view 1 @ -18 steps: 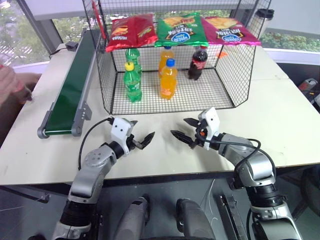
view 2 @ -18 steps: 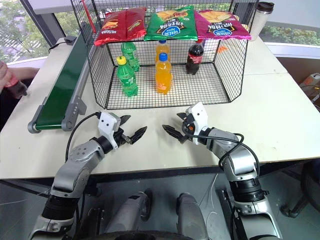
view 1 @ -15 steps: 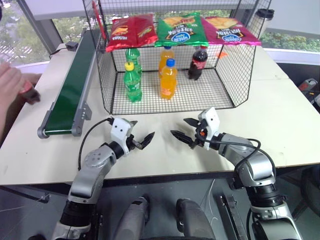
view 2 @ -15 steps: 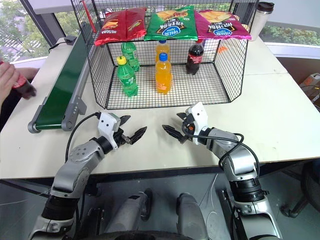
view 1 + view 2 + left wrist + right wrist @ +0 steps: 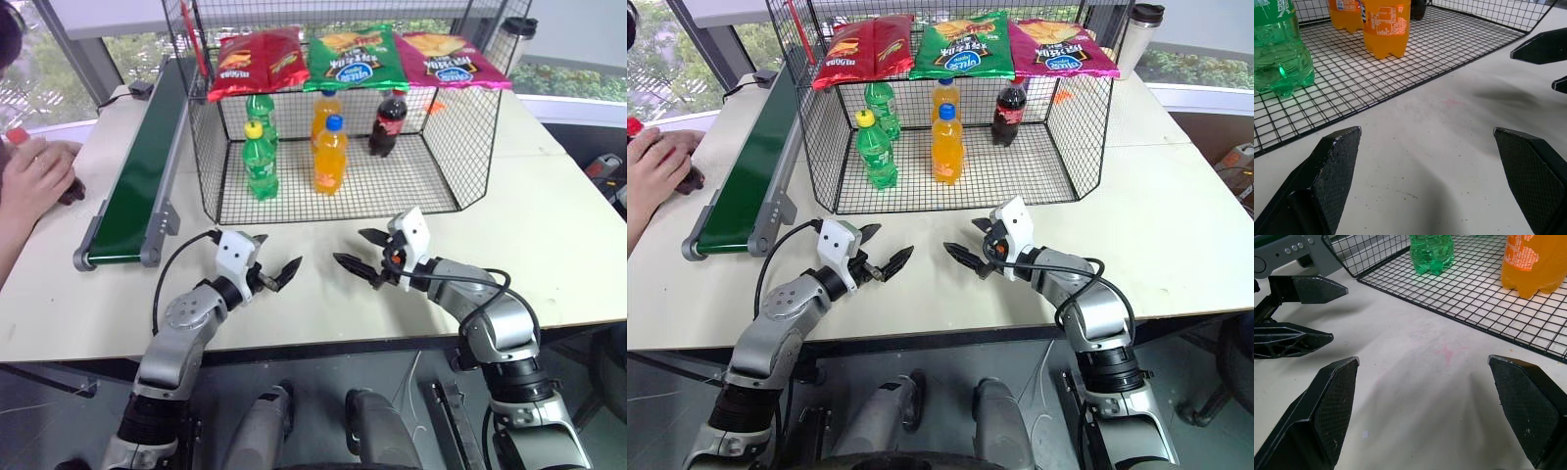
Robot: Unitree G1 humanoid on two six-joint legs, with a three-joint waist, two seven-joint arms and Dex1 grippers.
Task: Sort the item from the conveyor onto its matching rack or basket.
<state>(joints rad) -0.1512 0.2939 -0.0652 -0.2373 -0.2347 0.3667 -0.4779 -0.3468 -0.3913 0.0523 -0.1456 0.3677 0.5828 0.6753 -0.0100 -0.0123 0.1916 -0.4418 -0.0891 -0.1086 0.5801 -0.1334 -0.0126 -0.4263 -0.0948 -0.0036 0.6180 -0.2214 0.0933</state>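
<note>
While both my grippers, left gripper [image 5: 279, 275] and right gripper [image 5: 359, 252], hover wide open and empty near the table's [image 5: 549, 225] front edge, nothing is sorted. A person's hand [image 5: 39, 176] at the left edge seems to hold the cola bottle [image 5: 16, 136]; the conveyor [image 5: 137, 176] carries nothing, the basket [image 5: 460, 127] waits.
</note>
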